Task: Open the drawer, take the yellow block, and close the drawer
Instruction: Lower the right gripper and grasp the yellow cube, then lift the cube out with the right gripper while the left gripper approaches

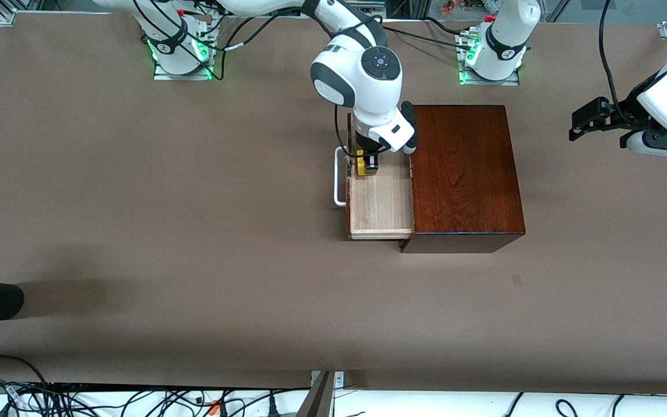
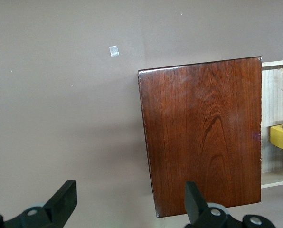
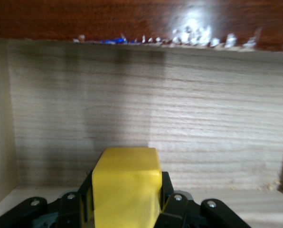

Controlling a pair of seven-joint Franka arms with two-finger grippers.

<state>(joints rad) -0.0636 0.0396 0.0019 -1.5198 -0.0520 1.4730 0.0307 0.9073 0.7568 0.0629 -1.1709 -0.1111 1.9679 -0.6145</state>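
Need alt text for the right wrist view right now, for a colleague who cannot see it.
The right gripper is shut on the yellow block, black fingers pressing on both its sides, inside the open drawer. The dark wooden box edges the pale drawer floor.

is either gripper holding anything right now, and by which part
The right gripper is shut on the yellow block, fingers on its two side faces, inside the open drawer. The left gripper holds nothing.
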